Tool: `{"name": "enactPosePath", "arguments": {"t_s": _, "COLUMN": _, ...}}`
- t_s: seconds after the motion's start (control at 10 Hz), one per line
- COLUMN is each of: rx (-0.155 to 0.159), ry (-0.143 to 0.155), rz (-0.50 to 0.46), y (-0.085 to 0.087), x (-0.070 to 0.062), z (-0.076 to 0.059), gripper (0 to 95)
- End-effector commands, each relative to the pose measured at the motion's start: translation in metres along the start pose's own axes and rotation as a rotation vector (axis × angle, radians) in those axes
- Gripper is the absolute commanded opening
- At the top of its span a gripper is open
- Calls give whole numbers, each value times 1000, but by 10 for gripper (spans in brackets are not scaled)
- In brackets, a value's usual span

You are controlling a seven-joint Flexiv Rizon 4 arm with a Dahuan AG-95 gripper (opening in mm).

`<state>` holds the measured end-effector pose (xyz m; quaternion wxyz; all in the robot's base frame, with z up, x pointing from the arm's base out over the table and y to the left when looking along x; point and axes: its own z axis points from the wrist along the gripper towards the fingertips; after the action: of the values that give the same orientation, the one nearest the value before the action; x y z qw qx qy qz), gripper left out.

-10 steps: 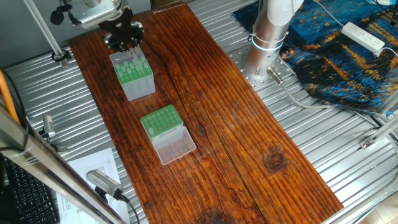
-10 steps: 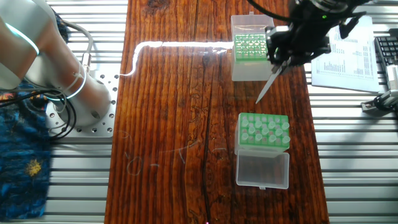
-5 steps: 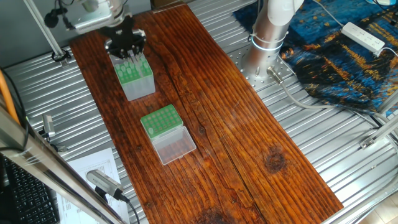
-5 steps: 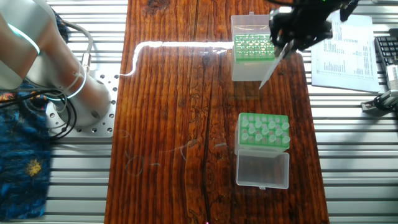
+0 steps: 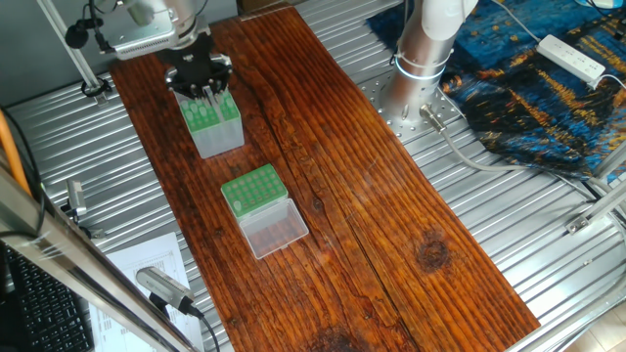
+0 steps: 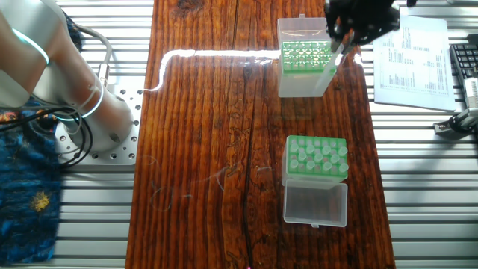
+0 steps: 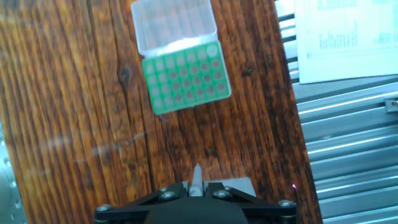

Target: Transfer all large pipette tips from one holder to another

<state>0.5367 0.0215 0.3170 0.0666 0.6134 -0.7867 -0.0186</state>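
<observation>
My gripper (image 5: 202, 86) hangs high above the board between the low rack and the taller grey-sided holder (image 5: 216, 130), whose green top carries several pale large pipette tips (image 5: 206, 106). It is shut on one large pipette tip (image 6: 333, 63), which slants down beside the low rack in the other fixed view. In the hand view the held tip (image 7: 196, 179) sticks out between the closed fingers of the gripper (image 7: 196, 186). Farther along the board sits the low green rack (image 5: 251, 188) with its clear lid (image 5: 275, 228) folded open. That rack (image 7: 185, 78) lies ahead in the hand view.
The boxes stand on a dark wooden board (image 5: 372, 186) over a ribbed metal table. The robot base (image 5: 423, 57) is at the back right, with a blue cloth (image 5: 533, 83) and a power strip (image 5: 573, 57) beyond. A printed sheet (image 6: 417, 61) lies beside the board.
The gripper, still shut on the tip, has moved a little toward the low rack, high above the board. Both boxes stay put.
</observation>
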Motion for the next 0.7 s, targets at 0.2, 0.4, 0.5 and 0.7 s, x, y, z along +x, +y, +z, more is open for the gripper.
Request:
{"name": "enactPosePath", "arguments": {"t_s": 0.2, "rx": 0, "ry": -3, "rz": 22, "y": 4, "x": -22, "z": -1, "gripper": 0}}
{"name": "enactPosePath", "arguments": {"t_s": 0.4, "rx": -6, "ry": -34, "rz": 34, "y": 4, "x": -35, "z": -4, "gripper": 0}}
{"name": "enactPosePath", "arguments": {"t_s": 0.5, "rx": -9, "ry": -47, "rz": 49, "y": 5, "x": -42, "z": -5, "gripper": 0}}
{"name": "enactPosePath", "arguments": {"t_s": 0.7, "rx": -9, "ry": -43, "rz": 51, "y": 6, "x": -52, "z": -6, "gripper": 0}}
